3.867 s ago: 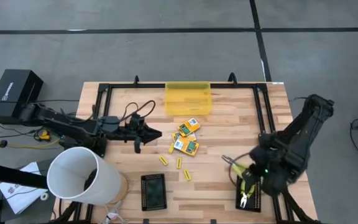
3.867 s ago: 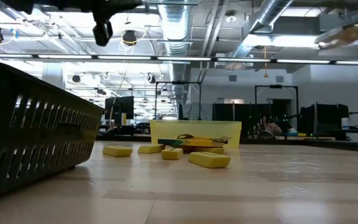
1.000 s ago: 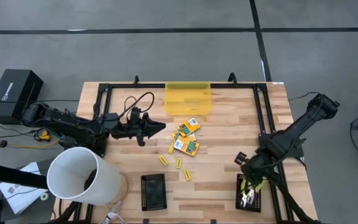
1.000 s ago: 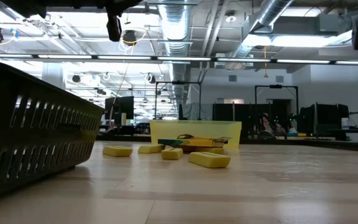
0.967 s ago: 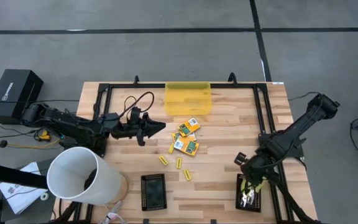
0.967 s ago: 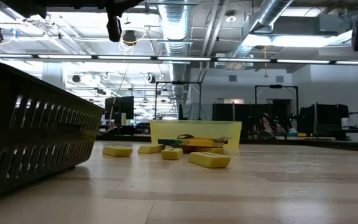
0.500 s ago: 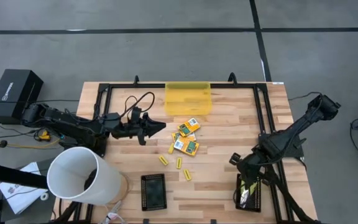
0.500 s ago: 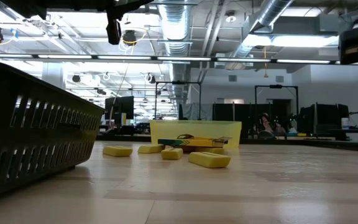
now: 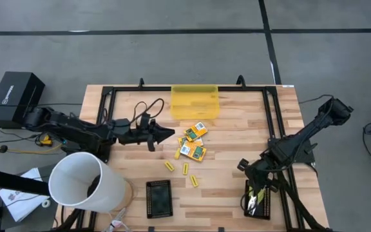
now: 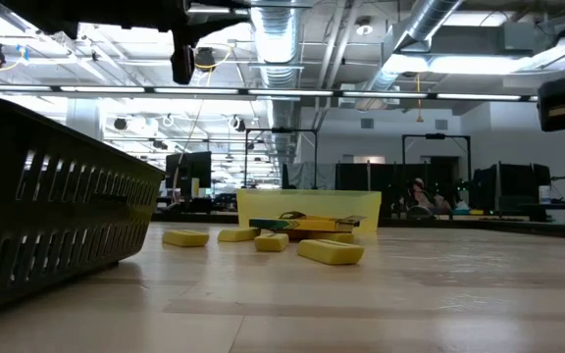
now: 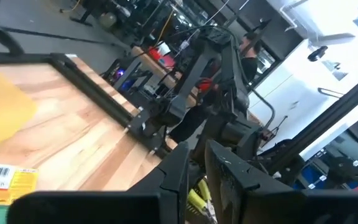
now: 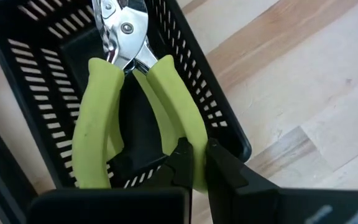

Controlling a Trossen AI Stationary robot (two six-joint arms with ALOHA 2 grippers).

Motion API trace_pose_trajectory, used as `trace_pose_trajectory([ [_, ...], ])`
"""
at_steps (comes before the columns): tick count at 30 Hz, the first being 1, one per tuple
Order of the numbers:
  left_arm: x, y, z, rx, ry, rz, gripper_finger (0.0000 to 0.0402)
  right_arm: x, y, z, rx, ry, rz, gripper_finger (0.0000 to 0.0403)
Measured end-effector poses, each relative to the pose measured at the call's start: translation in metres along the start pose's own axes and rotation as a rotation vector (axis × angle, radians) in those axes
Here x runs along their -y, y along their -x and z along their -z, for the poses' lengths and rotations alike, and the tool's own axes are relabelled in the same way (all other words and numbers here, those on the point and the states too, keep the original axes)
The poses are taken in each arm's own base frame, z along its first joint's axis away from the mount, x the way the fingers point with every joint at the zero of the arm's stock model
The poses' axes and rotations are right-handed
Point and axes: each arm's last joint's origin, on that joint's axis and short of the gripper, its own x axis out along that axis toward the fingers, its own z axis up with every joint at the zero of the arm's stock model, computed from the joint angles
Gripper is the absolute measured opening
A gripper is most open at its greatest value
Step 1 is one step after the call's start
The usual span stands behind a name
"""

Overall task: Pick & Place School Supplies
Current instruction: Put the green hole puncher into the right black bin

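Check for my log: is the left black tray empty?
Looks empty: the left black tray shows only dark floor; the sticks lie outside.

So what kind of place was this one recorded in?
Probably a robotics lab or workshop: exposed ceiling ducts and strip lights overhead, more framed rigs in the room behind, and a wooden table on a concrete floor.

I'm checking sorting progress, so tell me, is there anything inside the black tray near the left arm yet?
No. In the high view the left black tray shows only its bare slotted floor, while the pliers lie in the right black tray.
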Motion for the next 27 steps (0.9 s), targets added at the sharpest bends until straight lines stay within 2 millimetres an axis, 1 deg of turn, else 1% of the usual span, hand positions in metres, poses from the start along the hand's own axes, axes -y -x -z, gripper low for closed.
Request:
trace_pose_trajectory([
  [9, -0.0047, -0.0055, 0.0074, -0.023, 0.035, -0.021, 0.0048, 0.0010, -0.0014, -0.0046, 0.061, -0.006, -0.001, 0.0010],
  [24, -0.0034, -0.0055, 0.0060, -0.009, 0.041, -0.008, 0.0048, 0.0002, -0.0014, -0.0045, 0.064, -0.012, -0.026, 0.0010],
  [25, -0.0034, -0.0055, 0.0059, -0.009, 0.041, -0.007, 0.0048, 0.0001, -0.0014, -0.0047, 0.067, -0.021, -0.031, 0.0013],
  [27, -0.0032, -0.0055, 0.0057, -0.006, 0.042, -0.005, 0.0048, -0.0002, -0.0013, -0.0049, 0.075, -0.038, -0.057, 0.0032],
])
